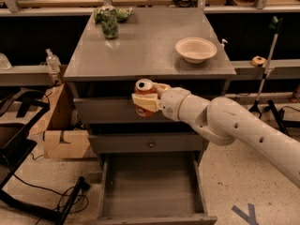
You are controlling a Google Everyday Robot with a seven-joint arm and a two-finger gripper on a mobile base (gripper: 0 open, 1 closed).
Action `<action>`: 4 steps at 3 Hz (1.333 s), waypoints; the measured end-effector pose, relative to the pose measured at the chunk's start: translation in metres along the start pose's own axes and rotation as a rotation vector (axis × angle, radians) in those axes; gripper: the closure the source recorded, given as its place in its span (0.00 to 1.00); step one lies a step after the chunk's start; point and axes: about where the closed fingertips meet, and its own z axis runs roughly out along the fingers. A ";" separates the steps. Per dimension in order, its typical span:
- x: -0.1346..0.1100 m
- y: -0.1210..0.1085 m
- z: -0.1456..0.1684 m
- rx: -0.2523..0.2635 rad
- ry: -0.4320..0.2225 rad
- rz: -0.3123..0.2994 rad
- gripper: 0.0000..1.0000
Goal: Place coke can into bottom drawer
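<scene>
My gripper [146, 100] is shut on the coke can [144, 93], a red-orange can with a silver top, held upright in the air in front of the top drawer's face. The cream fingers [143, 102] wrap around the can's middle. The white arm reaches in from the lower right. The bottom drawer [152, 185] is pulled open below, a wide shallow grey tray with a bare floor. The can is well above it, roughly over its back edge.
The grey cabinet top [140, 50] holds a green-patterned can [109, 23] at the back left and a white bowl [196, 48] at the right. The middle drawer [150, 143] is shut. A cardboard box [63, 135] and cables lie on the floor at left.
</scene>
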 end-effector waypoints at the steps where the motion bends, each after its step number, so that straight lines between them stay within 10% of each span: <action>1: 0.000 0.001 0.001 -0.004 -0.001 0.001 1.00; 2: 0.033 0.009 0.005 -0.029 -0.013 0.038 1.00; 4: 0.197 0.074 -0.011 -0.159 0.018 0.129 1.00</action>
